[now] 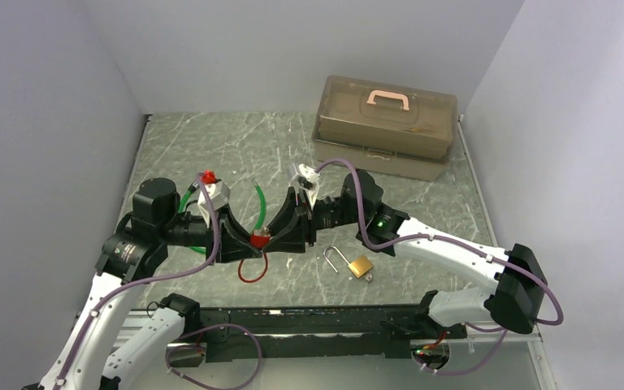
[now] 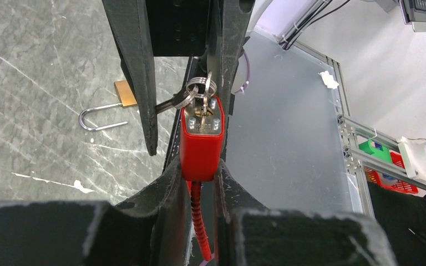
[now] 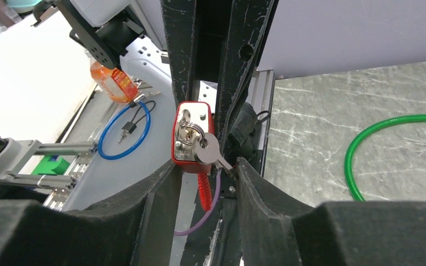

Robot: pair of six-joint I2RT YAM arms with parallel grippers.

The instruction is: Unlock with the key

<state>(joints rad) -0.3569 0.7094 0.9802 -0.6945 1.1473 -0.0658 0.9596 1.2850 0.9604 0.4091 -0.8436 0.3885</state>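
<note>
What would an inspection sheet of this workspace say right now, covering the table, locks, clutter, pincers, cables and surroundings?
Surface: grey marbled table with a few white flecks.
Job's things: red padlock with keys at its keyhole; red cord hanging below it.
Clutter: brass padlock lying on the table with its shackle open; green cord in a loop; brown toolbox at the back, lid down.
Pincers: left pincer shut on the red padlock; right pincer opening around the lock's body.
Cables: purple cables run along both arms.
Surroundings: plain grey walls on three sides.
</note>
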